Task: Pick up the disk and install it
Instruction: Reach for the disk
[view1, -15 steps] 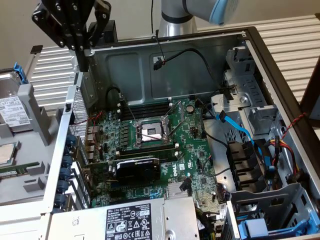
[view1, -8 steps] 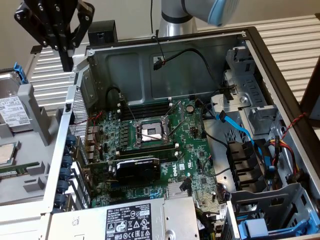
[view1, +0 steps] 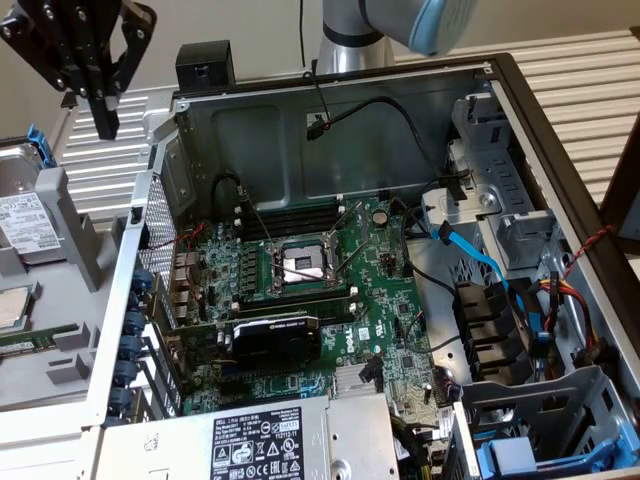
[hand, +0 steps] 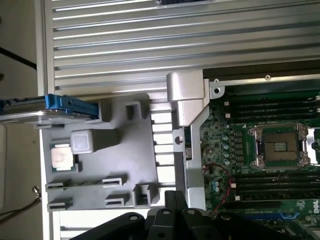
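We see the pincer (view1: 105, 122) closed and empty, hanging above the grey rack (view1: 75, 245) beside the open computer case (view1: 300, 140). The disk (view1: 22, 215) stands on edge in that rack, at the exterior view's left. It sits in its blue frame, apart from the pincer.

The disk (view1: 22, 225) stands in a rack (view1: 75, 235) beside the computer case (view1: 290, 140), at the exterior view's left. The tool (view1: 105, 120) hangs above the rack.

Silver disk (view1: 20, 218) in blue carrier, white label, on edge in grey holder (view1: 72, 235)
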